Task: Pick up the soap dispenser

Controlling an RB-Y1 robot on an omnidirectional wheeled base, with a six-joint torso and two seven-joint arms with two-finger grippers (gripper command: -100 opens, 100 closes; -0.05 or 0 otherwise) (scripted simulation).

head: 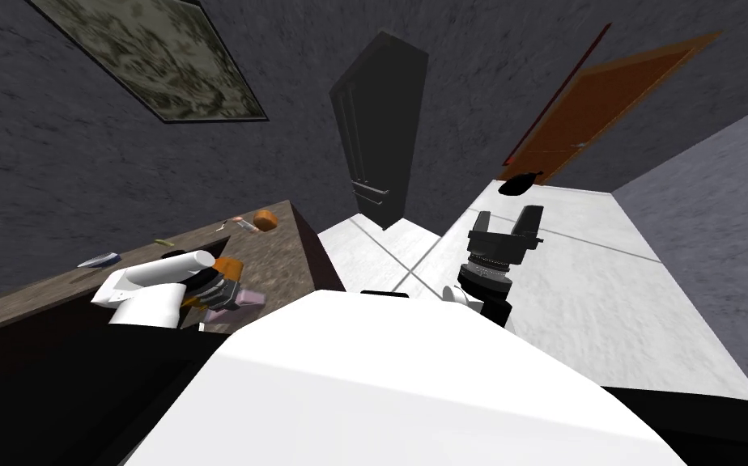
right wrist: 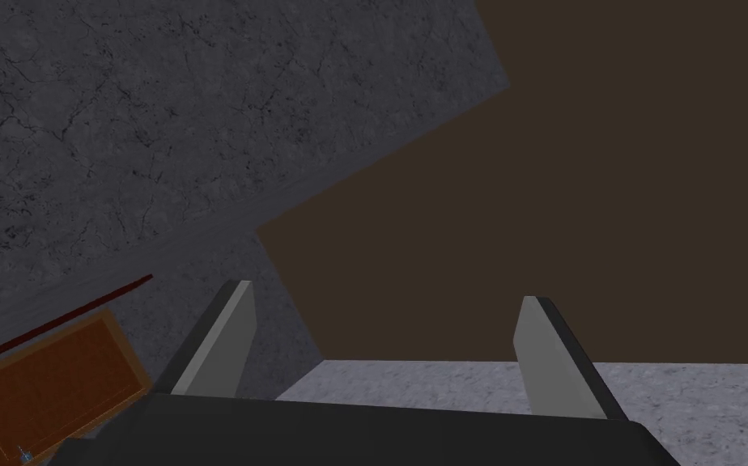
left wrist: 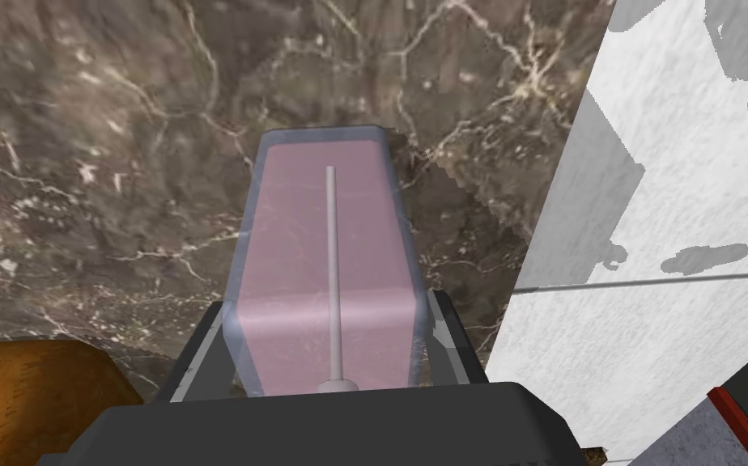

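Your left hand (left wrist: pixel 328 324) clamped on dispenser (left wrist: pixel 324 259), fingers (left wrist: pixel 449 332) pressing its flat sides so it can't twist; dispenser over counter (left wrist: pixel 81 121), near edge. Right hand (right wrist: pixel 384 293) wide open, empty, held aside, clear. Next, likely: lift straight up

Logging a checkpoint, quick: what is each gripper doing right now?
Left gripper: shut on the pink soap dispenser.
Right gripper: open, holding nothing.
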